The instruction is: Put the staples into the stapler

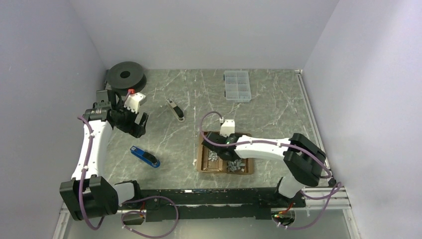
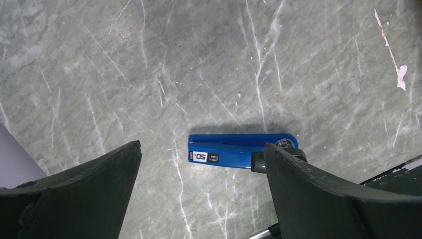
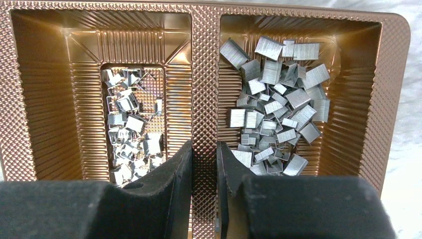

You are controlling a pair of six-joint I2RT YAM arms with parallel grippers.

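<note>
A blue stapler (image 1: 145, 157) lies closed on the marble table, left of centre; in the left wrist view the blue stapler (image 2: 234, 151) sits just beyond the fingertips. My left gripper (image 1: 133, 124) (image 2: 201, 145) hangs wide open above it, holding nothing. Staples (image 3: 278, 99) fill the right compartment of a copper-coloured tray (image 3: 204, 74), and more staples (image 3: 130, 124) lie in its left compartment. My right gripper (image 3: 204, 144) (image 1: 226, 152) is down in the tray (image 1: 209, 168), one finger on each side of the centre divider, pressed against the ridge. No staple shows between the fingers.
A second stapler, black and silver (image 1: 175, 108), lies at mid-table. A clear compartment box (image 1: 237, 85) stands at the back. A black spool (image 1: 125, 75) sits in the back left corner. Grey walls close in three sides.
</note>
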